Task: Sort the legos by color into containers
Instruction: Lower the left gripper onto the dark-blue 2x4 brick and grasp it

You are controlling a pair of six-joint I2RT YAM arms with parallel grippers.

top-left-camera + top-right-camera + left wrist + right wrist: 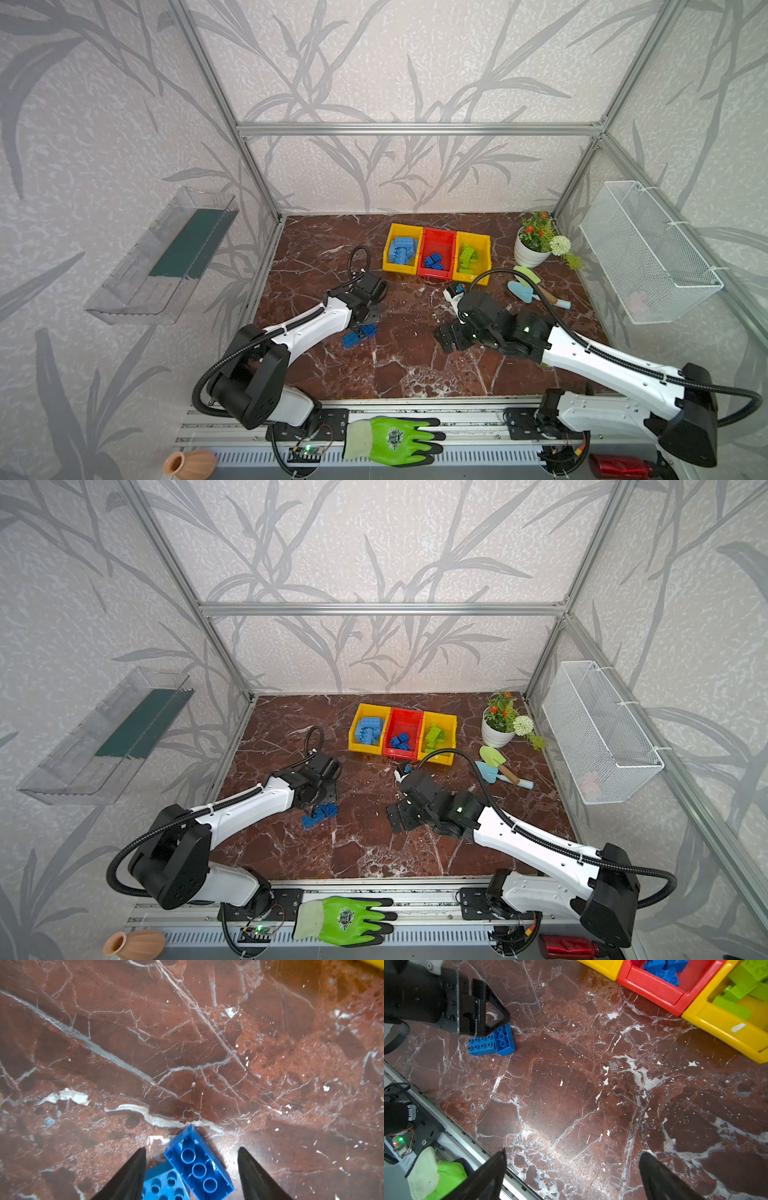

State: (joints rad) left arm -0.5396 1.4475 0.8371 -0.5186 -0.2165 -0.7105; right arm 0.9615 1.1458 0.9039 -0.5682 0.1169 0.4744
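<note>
Left wrist view crops the studded brick [164,1185] (partly covered); upturned brick [198,1164] sits between parted left jaws, long axis skewed forward past their tips. Right jaws gape.

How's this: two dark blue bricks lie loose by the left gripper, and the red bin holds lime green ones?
Wrong on the bin: the red bin holds dark blue bricks; the lime green ones sit in the yellow bin right of it, per both top views. The rest stands.

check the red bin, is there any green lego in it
No, in the right wrist view the red bin holds only darker blue bricks; the lime green bricks lie in the yellow bin beside it.
</note>
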